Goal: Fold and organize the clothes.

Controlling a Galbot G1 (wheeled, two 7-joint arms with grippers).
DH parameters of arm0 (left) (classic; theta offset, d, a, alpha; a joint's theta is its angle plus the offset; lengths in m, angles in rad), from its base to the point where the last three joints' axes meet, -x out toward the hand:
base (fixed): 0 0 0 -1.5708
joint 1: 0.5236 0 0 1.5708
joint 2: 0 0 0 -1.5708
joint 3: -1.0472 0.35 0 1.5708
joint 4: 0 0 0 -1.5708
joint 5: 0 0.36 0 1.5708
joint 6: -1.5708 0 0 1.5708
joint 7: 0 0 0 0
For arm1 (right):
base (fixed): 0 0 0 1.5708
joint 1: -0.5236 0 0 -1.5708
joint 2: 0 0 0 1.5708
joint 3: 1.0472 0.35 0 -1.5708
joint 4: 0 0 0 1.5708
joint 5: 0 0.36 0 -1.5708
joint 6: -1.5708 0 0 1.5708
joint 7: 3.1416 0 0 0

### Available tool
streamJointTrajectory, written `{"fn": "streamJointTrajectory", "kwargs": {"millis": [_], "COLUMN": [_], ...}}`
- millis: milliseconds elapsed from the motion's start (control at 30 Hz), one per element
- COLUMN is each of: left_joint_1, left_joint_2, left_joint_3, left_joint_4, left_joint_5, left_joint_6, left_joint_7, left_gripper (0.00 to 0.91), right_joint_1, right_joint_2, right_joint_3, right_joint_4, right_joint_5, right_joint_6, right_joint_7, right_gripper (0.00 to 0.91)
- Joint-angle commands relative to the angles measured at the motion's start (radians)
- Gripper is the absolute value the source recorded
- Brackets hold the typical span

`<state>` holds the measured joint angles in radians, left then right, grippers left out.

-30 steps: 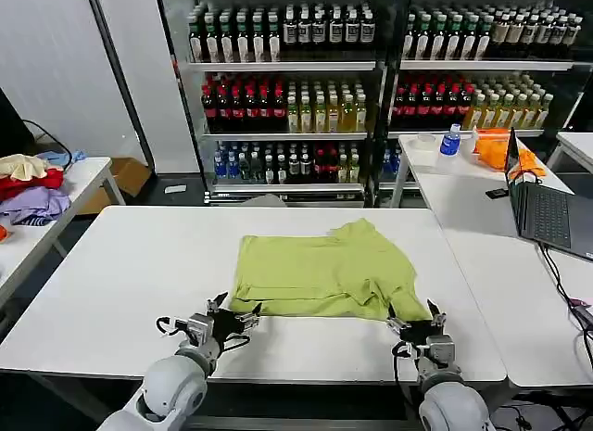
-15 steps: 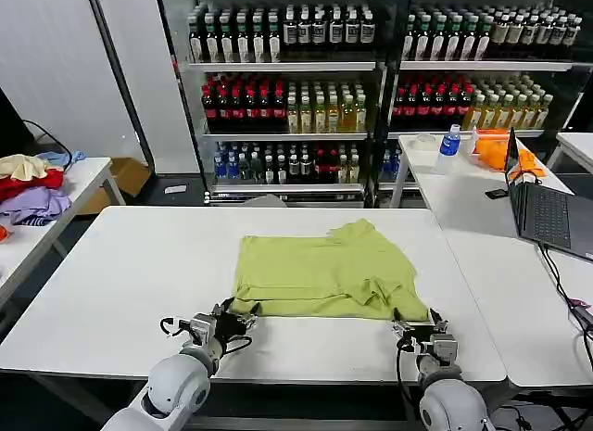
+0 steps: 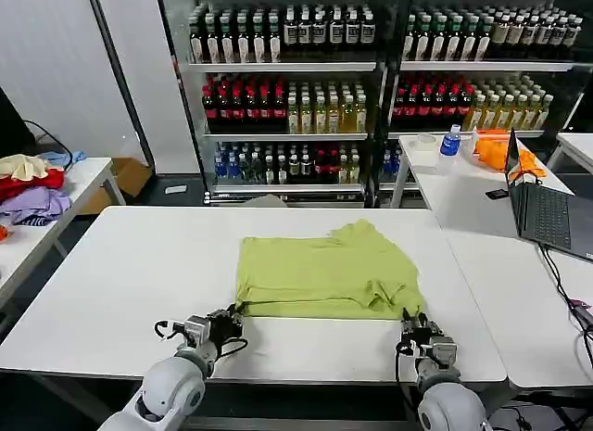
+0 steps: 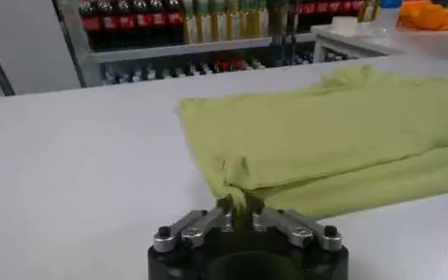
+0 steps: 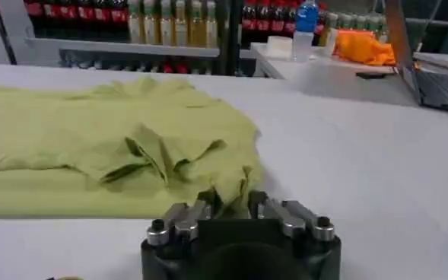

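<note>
The lime yellow-green T-shirt (image 3: 324, 278) lies folded flat in the middle of the white table (image 3: 120, 273), with a bunched sleeve at its near right. My left gripper (image 3: 232, 319) sits at the shirt's near left corner, shut on a pinch of the fabric (image 4: 237, 199). My right gripper (image 3: 414, 322) is at the near right corner, its jaws closed on the rumpled edge (image 5: 227, 190). In the wrist views the left gripper (image 4: 239, 208) and right gripper (image 5: 231, 202) both rest low on the tabletop. No print shows on the shirt.
A second table at the right carries an open laptop (image 3: 548, 213), an orange cloth (image 3: 496, 148) and a water bottle (image 3: 450, 139). A red, purple and cream garment pile (image 3: 28, 185) lies on a table at the left. Bottle shelves (image 3: 371, 88) stand behind.
Both grippers, open at the shirt's near corners a second ago, have closed on the fabric and drawn slightly back toward me; the near hem looks straighter.
</note>
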<state>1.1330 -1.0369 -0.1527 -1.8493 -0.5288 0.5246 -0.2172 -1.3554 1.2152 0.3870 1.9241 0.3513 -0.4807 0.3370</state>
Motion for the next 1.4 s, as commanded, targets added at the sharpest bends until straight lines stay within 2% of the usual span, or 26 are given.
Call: {"fn": "streamJointTrajectory", "kwargs": {"millis": [33,300,567,633,667,700,733,1067,1233,1333,1400], "left_joint_1": [0.067,0.262,0.415,0.445,0.462,0.473,0.480,0.510,0.469,0.391,0.319], "left_joint_2": [0.018,0.080,0.095,0.100,0.101,0.102,0.102,0.104,0.124,0.143,0.153], "left_joint_3": [-0.017,-0.084,-0.190,-0.213,-0.223,-0.235,-0.243,-0.287,-0.296,-0.272,-0.242], "left_joint_4": [-0.092,-0.268,-0.352,-0.371,-0.382,-0.389,-0.394,-0.432,-0.423,-0.377,-0.327], "left_joint_5": [-0.004,0.006,0.007,0.008,0.008,0.009,0.010,0.022,0.011,-0.022,-0.047], "left_joint_6": [-0.001,-0.002,-0.002,-0.002,0.002,0.007,0.011,0.038,0.039,0.038,0.031], "left_joint_7": [-0.002,-0.010,-0.008,-0.009,-0.010,-0.011,-0.012,-0.016,-0.013,-0.014,-0.015], "left_gripper": [0.020,0.020,0.020,0.050,0.091,0.453,0.907,0.907,0.907,0.907,0.907], "right_joint_1": [-0.155,-0.325,-0.425,-0.443,-0.446,-0.448,-0.447,-0.411,-0.253,-0.123,0.045], "right_joint_2": [0.007,0.008,0.010,0.008,0.007,0.004,0.003,-0.027,-0.085,-0.116,-0.135], "right_joint_3": [0.007,0.027,0.039,0.040,0.041,0.047,0.052,0.089,0.117,0.094,0.050], "right_joint_4": [0.155,0.287,0.365,0.385,0.388,0.394,0.397,0.450,0.363,0.284,0.178], "right_joint_5": [-0.040,-0.101,-0.169,-0.185,-0.188,-0.198,-0.204,-0.205,-0.105,-0.053,0.011], "right_joint_6": [-0.003,0.003,-0.017,-0.033,-0.039,-0.044,-0.044,-0.012,-0.035,-0.041,-0.058], "right_joint_7": [0.001,-0.016,-0.011,-0.006,-0.006,-0.008,-0.011,-0.062,-0.055,-0.033,-0.007], "right_gripper": [0.000,0.000,0.000,0.000,0.151,0.907,0.907,0.907,0.907,0.907,0.907]}}
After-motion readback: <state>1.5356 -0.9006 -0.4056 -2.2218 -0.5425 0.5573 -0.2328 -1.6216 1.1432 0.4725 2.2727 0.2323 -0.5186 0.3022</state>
